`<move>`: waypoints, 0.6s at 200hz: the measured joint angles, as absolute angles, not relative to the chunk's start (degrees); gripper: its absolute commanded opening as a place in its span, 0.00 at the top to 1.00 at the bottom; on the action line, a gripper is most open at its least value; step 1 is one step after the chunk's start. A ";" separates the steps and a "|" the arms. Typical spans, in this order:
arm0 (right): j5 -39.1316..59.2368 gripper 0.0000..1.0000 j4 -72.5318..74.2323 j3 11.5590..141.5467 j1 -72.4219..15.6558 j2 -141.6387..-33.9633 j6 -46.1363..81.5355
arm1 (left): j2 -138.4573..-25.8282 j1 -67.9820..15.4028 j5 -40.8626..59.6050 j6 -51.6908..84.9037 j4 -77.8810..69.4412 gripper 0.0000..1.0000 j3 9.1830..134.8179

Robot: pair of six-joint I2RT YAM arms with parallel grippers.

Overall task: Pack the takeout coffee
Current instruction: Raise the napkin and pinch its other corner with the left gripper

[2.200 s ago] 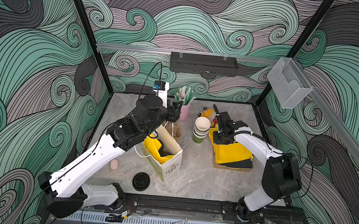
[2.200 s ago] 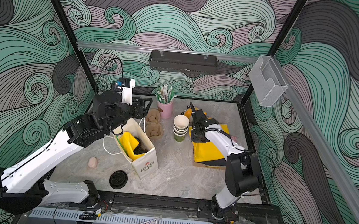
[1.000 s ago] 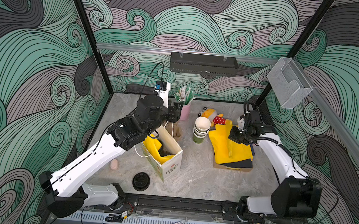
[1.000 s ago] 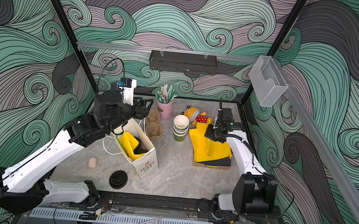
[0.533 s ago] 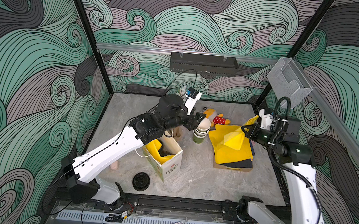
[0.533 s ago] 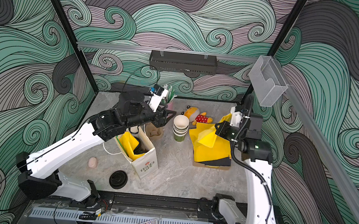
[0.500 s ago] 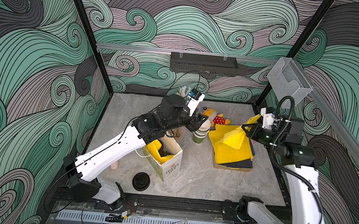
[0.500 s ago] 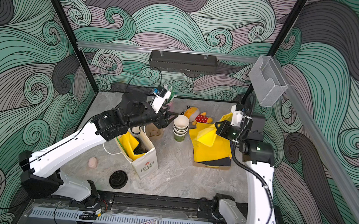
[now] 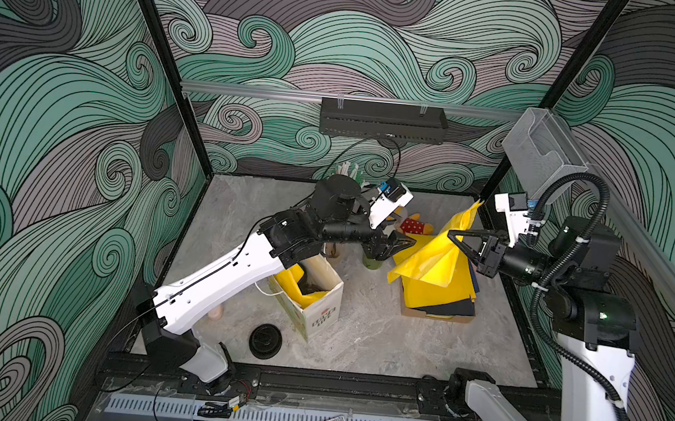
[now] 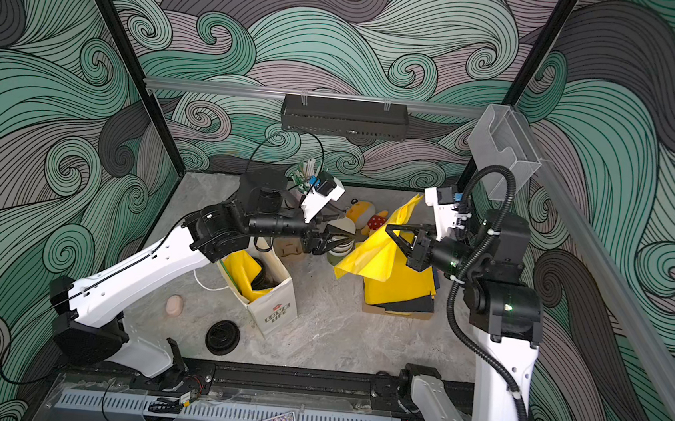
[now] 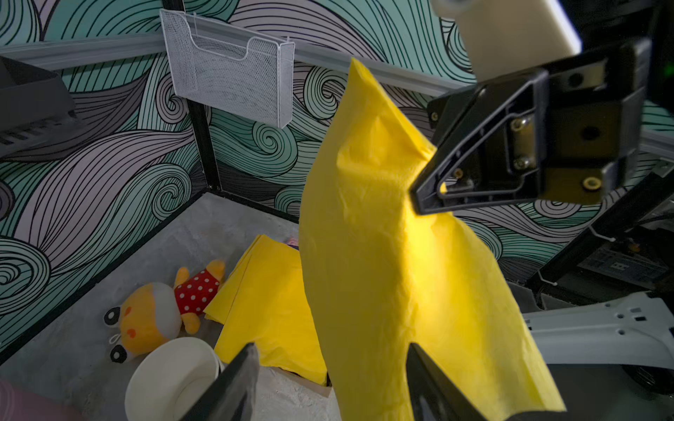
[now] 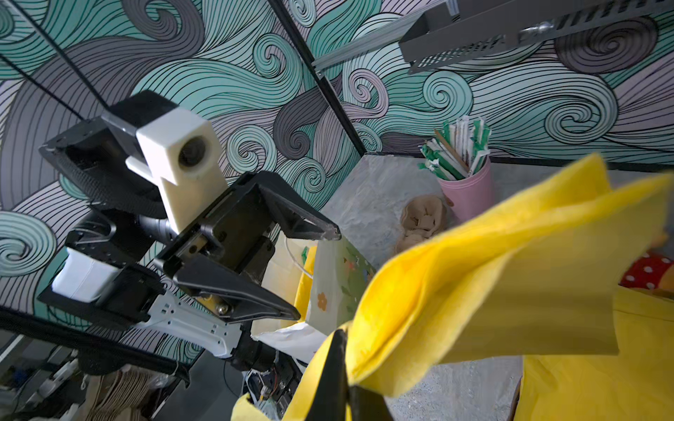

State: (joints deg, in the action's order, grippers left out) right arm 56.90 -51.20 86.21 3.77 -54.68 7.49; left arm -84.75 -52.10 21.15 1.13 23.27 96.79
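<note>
Yellow tissue sheet (image 9: pixel 434 257) hangs in the air between the arms, the right gripper (image 9: pixel 452 235) pinched tight on it. The left gripper (image 10: pixel 346 237) has its fingers apart beside the sheet's lower edge, above stacked cups (image 10: pixel 334 257). A coffee cup (image 10: pixel 262 282) sits in the paper bag (image 10: pixel 273 310), black lid up, body hidden.

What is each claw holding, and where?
Right claw pinches the yellow paper sheet at its edge, below the upper corner. Left claw open, holding nothing.
</note>
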 measured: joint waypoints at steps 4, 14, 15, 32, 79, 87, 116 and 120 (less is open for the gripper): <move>57.78 1.00 -51.05 86.21 3.62 -54.72 7.22 | -84.53 -52.10 21.58 1.61 23.31 0.31 96.90; 59.44 1.00 -50.63 86.21 3.05 -54.87 6.55 | -84.55 -52.07 23.16 3.36 23.38 0.29 97.65; 59.53 1.00 -50.59 86.21 2.98 -54.92 6.50 | -84.58 -52.07 23.53 3.70 23.38 0.28 97.78; 61.95 1.00 -48.99 86.21 1.28 -55.20 6.50 | -85.14 -52.05 26.61 7.31 23.55 0.24 99.13; 67.57 1.00 -36.99 83.57 -2.79 -55.13 12.43 | -85.38 -51.20 36.67 17.32 22.98 0.23 98.35; 68.05 1.00 -35.18 83.13 -3.38 -55.16 13.45 | -85.38 -51.09 38.37 18.81 22.35 0.24 97.62; 68.62 1.00 -28.18 81.87 -5.76 -55.57 17.47 | -85.41 -51.07 42.26 22.63 21.91 0.38 95.44; 68.62 1.00 -27.44 81.82 -6.02 -55.64 17.82 | -85.41 -51.07 42.61 22.79 22.04 0.43 95.35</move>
